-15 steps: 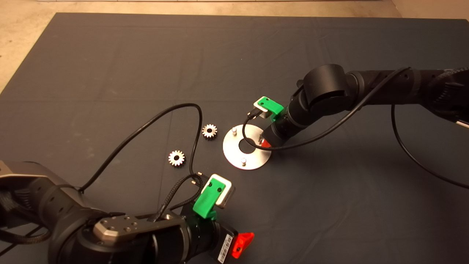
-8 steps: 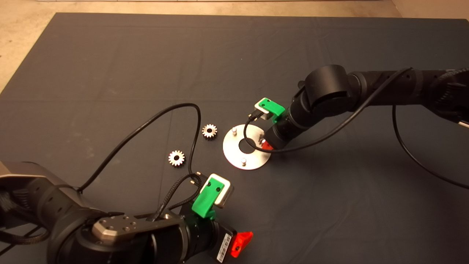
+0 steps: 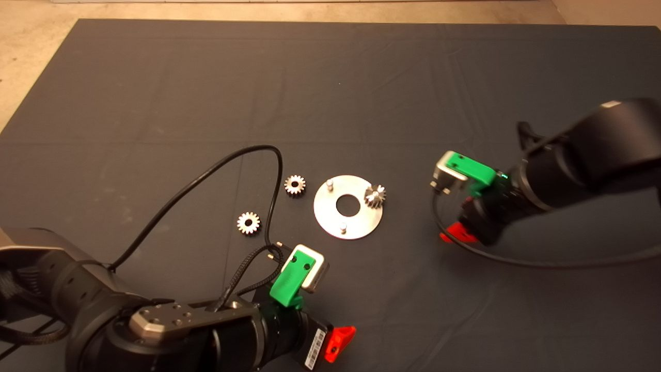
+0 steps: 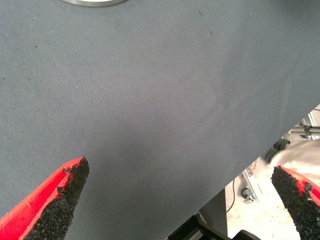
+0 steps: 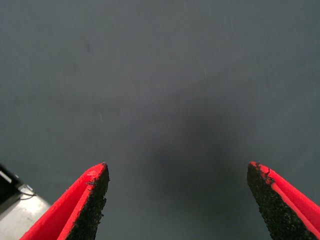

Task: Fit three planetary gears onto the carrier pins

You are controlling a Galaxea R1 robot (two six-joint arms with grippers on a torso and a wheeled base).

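Nearest the camera, the left tool [image 3: 338, 343] waits low over the dark mat [image 3: 330, 77] on the desk, fingers spread wide and empty. Further in, two planetary gears [image 3: 249, 223] [image 3: 295, 184] lie loose on the mat just left of the carrier disc [image 3: 330, 219]. One gear [image 3: 375, 196] sits on the disc's right pin, apparently tilted; the other two carrier pins [image 3: 342, 226] [image 3: 330, 182] stand bare. The right tool [image 3: 457, 235] hovers well right of the disc, fingers apart, holding nothing. By my reading, one gear is placed and two are left.
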